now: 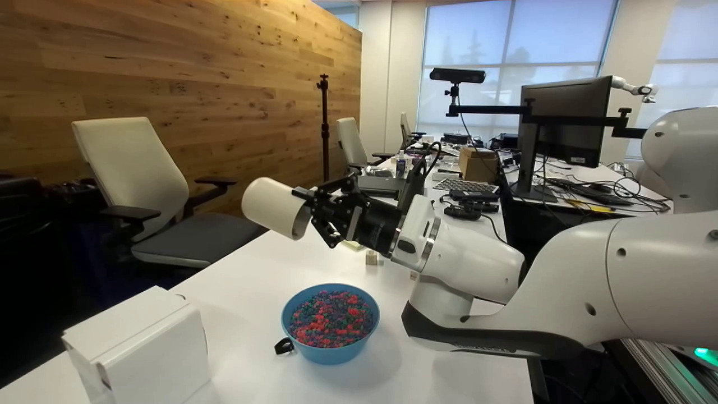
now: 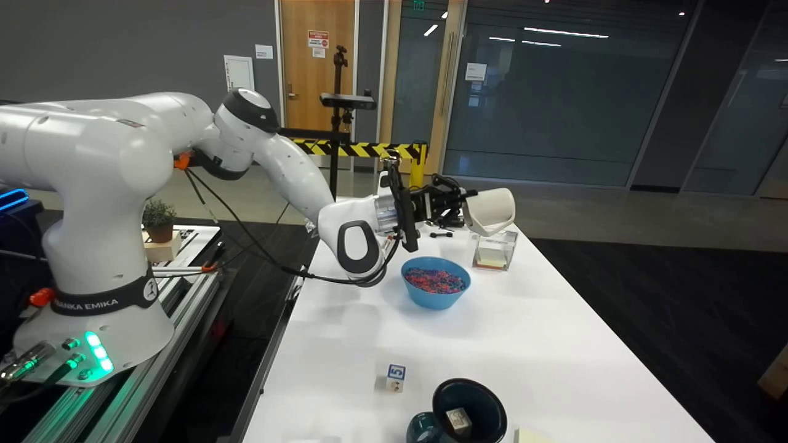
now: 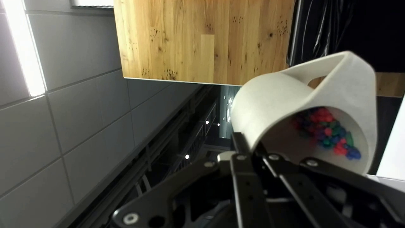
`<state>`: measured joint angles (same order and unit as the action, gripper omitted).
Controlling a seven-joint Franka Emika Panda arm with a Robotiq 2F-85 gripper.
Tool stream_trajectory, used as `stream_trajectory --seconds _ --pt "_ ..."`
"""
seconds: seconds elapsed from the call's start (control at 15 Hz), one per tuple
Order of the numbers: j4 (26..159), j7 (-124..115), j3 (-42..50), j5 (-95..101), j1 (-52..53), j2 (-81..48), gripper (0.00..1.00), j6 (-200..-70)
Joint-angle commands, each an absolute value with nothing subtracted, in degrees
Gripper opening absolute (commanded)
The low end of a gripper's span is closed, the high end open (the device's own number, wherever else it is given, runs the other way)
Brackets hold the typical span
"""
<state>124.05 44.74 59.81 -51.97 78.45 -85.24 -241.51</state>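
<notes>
A white bench (image 1: 247, 280) is set in an office bounded on one side by a wood-plank wall (image 1: 196, 84). Closest, in an exterior view, a white box (image 1: 151, 359) is seen standing on the bench. Just past it, a small black object (image 1: 284, 346), too unclear to be named, is placed near a blue bowl (image 1: 331, 356), which is filled with bead-like pieces (image 1: 334, 317) in red, blue and green. Higher than the bowl, and farther out from the robot's base (image 2: 135, 344), a white cup (image 1: 275, 207) is held clear of the bench by the end effector (image 3: 251, 144). The fingers (image 3: 239, 142) are closed, with the cup's rim pinched between them. In the wrist view the cup is seen tipped on its side, its mouth turned back toward the end effector; some coloured pieces (image 3: 329, 133) are gathered along the lower wall inside. Beyond the bowl, a small wooden block (image 1: 371, 258) is seen on the bench, and an office chair (image 1: 196, 238) with a dark seat is placed beside the bench's long edge. Farther back, a keyboard (image 1: 463, 185), a cardboard box (image 1: 477, 165) and a monitor (image 1: 572, 101) are seen, and the background is closed off by a pale window (image 1: 477, 33).
</notes>
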Motion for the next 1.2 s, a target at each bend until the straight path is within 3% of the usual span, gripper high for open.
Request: stream_trajectory --seconds 0.0,1.13 --pt "122.7 47.8 60.5 -55.0 78.4 -85.2 0.01 -242.9" --pt "124.3 48.3 58.7 -51.0 77.3 -85.2 0.01 -243.0"
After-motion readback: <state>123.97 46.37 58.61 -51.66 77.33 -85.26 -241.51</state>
